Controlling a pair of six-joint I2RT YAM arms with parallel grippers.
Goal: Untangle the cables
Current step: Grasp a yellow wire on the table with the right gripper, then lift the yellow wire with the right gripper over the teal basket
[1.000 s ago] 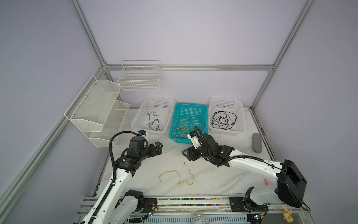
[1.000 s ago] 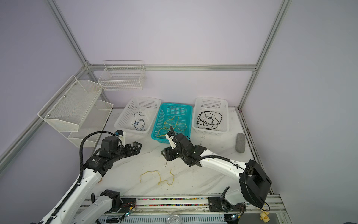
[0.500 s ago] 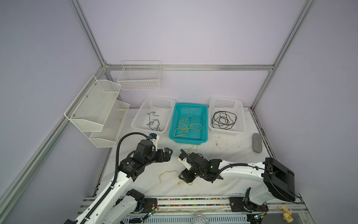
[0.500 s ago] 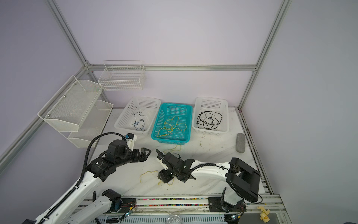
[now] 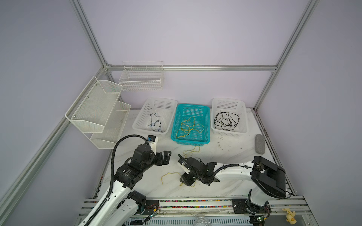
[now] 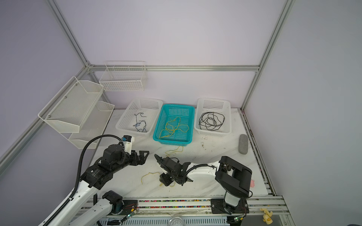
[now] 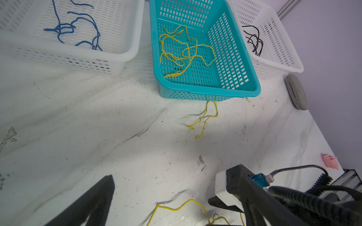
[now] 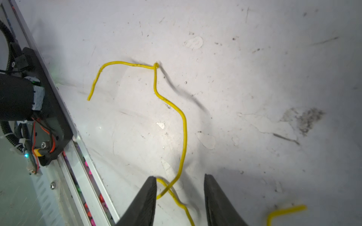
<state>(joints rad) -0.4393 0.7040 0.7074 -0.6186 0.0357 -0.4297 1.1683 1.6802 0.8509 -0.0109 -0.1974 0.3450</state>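
Right wrist view: your spread right end effector straddles the yellow cable off-centre; closing may nudge it out.

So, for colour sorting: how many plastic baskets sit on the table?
3: left white basket with blue cables, middle teal basket with yellow cables, right white basket with black cables; none looks hidden.

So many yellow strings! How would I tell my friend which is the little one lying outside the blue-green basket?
Find the teal basket at the back of the table. On the tabletop just in front of it lies a short yellow cable. Unlike the yellow tangle inside the basket and the longer yellow cable at the right tool, it lies alone.
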